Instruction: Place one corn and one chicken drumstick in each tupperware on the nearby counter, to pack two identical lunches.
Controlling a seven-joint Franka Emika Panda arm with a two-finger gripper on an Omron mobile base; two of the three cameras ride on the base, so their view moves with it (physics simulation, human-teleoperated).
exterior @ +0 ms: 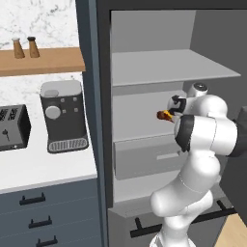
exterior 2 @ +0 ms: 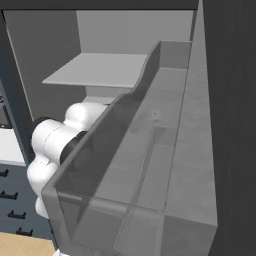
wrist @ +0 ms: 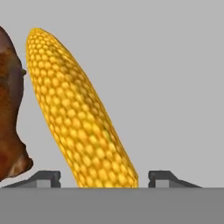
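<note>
While yellow corn cob [wrist: 81, 118] stands between fingertips [wrist: 43, 178], gripper [wrist: 104, 177] straddles its near end, jaws apart, pads not yet touching; firm hold cannot be judged. Cob lies on grey fridge shelf [wrist: 175, 87], chicken drumstick [wrist: 11, 109] just beside. Cob likely light, stiff, bumpy, apt to roll. Pinch across mid-body, square to axis.

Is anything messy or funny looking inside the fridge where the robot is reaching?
Nothing looks spilled or broken. In the hand view the yellow corn lies slanted on a plain grey surface with its near end between the gripper tips, and a brown chicken drumstick sits just beside it. The fridge shelf above is tidy and level.
</note>
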